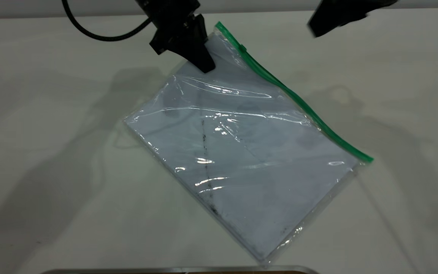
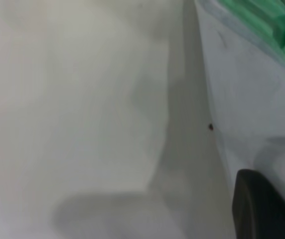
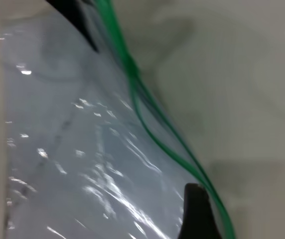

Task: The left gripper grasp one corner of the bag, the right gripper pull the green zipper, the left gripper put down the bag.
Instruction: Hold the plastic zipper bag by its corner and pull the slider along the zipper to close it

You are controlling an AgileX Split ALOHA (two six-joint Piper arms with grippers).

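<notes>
Green zipper runs diagonally from upper centre to right of frame along the bag on the tabletop. Left gripper pinches the upper corner; right gripper, jaws unreadable, hovers upper right, farther from the slider.

Exterior camera looks steeply down on the table, the bag filling mid-frame. Left wrist camera sits very close, skimming the tabletop beside the green zipper. Right wrist camera hovers near, facing along that zipper; all three share the bag's twelve-o'clock corner.
</notes>
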